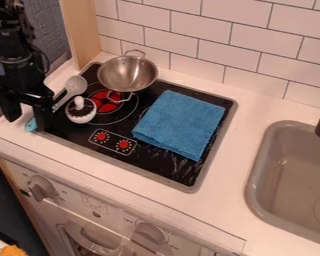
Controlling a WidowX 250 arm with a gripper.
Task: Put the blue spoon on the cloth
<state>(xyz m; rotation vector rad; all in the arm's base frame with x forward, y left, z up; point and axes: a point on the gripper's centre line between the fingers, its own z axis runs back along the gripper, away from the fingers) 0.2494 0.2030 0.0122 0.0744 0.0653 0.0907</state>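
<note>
- I have the gripper (27,111) over the left edge of the stove (166,176), as my view has it, with its fingers apart.
- My spoon (75,85) lies slantwise across the stove's left edge: grey bowl on the black top, blue handle end out by the edge. One finger covers part of the handle; I can't tell whether they touch.
- The folded blue cloth (180,123) lies flat on the stove's right half.
- At the stove's back left I see a two-handled metal pot (128,74).
- A small round white thing with a dark top and white knob (80,110) sits on the stove, near the spoon.
- White marks ring the two red dials at the stove's front; I see small print on the panel (96,197) below the stove, too tiny to make out.
- Right of the stove is the grey sink (257,172).
</note>
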